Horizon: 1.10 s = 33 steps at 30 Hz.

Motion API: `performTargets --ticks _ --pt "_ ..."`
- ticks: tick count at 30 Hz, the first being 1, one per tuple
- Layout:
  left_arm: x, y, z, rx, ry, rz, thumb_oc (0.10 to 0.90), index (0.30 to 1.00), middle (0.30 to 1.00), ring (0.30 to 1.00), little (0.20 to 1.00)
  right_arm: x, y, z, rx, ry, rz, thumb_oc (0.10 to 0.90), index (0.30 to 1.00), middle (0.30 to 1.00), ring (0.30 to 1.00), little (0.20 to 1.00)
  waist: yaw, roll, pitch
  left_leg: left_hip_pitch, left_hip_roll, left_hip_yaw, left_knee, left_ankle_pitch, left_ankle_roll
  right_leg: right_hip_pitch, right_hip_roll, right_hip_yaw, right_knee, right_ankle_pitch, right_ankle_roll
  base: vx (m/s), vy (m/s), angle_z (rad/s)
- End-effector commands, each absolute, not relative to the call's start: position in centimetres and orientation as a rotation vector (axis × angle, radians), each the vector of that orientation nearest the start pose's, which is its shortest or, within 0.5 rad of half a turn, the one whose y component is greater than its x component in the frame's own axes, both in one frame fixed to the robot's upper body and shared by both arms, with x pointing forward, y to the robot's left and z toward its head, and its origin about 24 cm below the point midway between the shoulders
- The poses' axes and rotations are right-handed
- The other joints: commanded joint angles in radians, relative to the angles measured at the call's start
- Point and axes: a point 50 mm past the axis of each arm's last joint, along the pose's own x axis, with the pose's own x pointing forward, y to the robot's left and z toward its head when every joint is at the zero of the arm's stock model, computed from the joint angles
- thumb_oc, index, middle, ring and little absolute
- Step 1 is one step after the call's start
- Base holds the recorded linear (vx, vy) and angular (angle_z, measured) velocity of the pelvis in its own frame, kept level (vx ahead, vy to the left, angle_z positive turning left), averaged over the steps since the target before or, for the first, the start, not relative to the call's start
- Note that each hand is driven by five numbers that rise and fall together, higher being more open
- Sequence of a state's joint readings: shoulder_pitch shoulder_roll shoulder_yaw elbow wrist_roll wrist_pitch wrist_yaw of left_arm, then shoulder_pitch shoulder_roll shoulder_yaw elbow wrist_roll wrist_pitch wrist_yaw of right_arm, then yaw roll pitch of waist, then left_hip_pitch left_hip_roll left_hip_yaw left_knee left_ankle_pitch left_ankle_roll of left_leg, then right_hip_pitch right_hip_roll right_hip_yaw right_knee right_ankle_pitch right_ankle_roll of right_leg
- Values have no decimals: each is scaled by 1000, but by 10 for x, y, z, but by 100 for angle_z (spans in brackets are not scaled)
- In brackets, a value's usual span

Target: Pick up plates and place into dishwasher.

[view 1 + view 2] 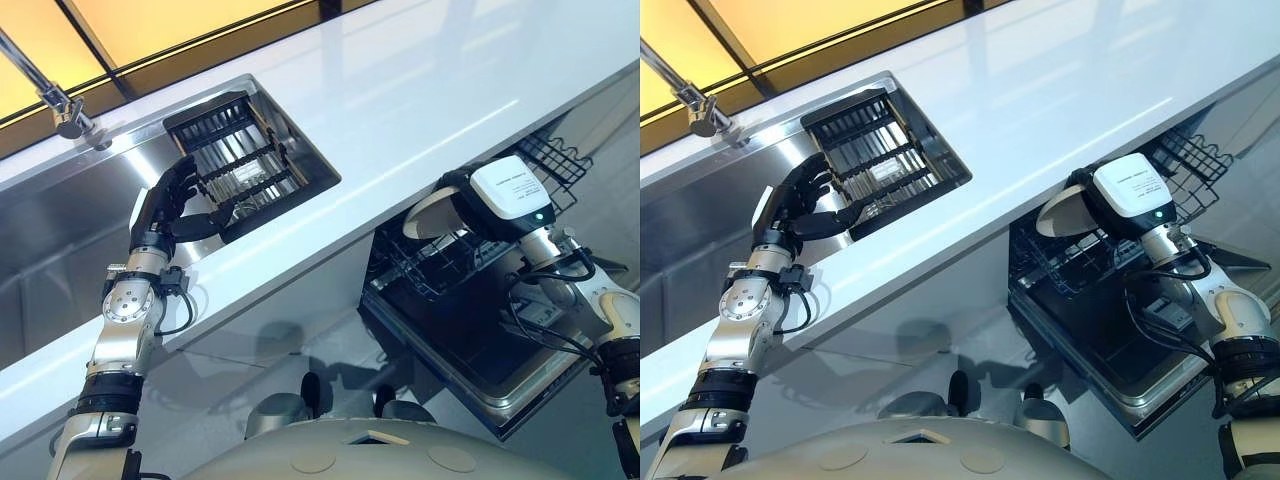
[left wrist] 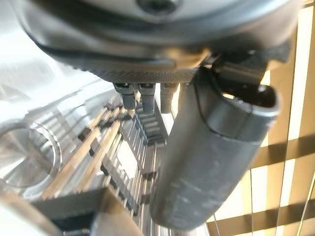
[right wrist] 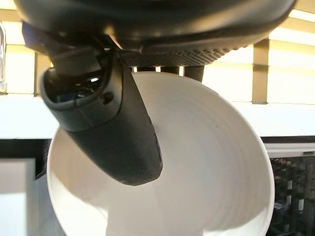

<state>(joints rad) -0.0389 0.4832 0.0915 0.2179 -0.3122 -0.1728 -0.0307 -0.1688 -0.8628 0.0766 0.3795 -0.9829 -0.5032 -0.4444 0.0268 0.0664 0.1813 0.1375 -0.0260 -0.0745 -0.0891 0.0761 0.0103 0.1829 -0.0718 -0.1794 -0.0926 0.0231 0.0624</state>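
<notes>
- Plate (image 3: 197, 162): I have the white plate in my right hand (image 1: 1095, 200), thumb laid across its face and fingers curled behind its rim, so the hand is closed on it.
- In the eye views the plate (image 1: 432, 212) shows as a pale edge sticking out from under that hand, on the side towards the counter's front.
- Just below the right hand sits the dark wire rack (image 1: 430, 265) of the open dishwasher (image 1: 470, 350); I can't tell whether the plate touches the rack wires.
- Further out past the hand, a second wire basket (image 1: 555, 160) shows under the counter's edge.
- My left hand (image 1: 170, 205) is up at the sink (image 1: 700, 230), fingers spread and slightly bent, holding nothing.
- Its fingertips reach the near end of the black dish rack (image 1: 245, 160) set into the sink; I can't tell whether they touch it.
- In the left wrist view, the rack's slats (image 2: 123, 157) run just beyond the thumb.
- Beyond the left hand, the tap (image 1: 60, 105) stands at the sink's far corner.
- The white counter (image 1: 420, 90) runs between the two hands.
</notes>
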Motion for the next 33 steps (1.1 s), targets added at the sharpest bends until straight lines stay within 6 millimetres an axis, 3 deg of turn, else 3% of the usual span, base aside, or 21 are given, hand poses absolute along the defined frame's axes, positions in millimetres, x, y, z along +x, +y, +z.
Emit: performTargets --ticks 1,12,26,33 --pt "258 287 79 237 -147 131 800 900 900 900 900 281 -294 175 -1679 -724 -148 100 300 300 300 200 29 -17 -53 2 -25 5 23 -98 0 -75 55 -7 145 -127 6 -18 -8 3" --pt "256 285 73 225 -135 121 800 900 900 900 900 274 -290 155 -1676 -704 -44 100 300 300 300 200 28 -15 -51 -9 -24 6 29 -94 -2 -83 52 -10 147 -125 8 0 0 0" --pt "254 284 75 210 -142 117 800 900 900 900 900 271 -320 100 -1627 -31 245 100 300 300 300 200 25 -19 -6 -42 -17 17 57 -77 -12 -108 40 -19 162 -106 7 -3 1 1" --pt "254 283 78 207 -147 113 800 900 900 900 900 268 -337 84 -1608 269 247 100 300 300 300 200 24 -25 10 -56 -13 24 72 -75 -13 -121 38 -19 172 -102 7 -1 0 0"
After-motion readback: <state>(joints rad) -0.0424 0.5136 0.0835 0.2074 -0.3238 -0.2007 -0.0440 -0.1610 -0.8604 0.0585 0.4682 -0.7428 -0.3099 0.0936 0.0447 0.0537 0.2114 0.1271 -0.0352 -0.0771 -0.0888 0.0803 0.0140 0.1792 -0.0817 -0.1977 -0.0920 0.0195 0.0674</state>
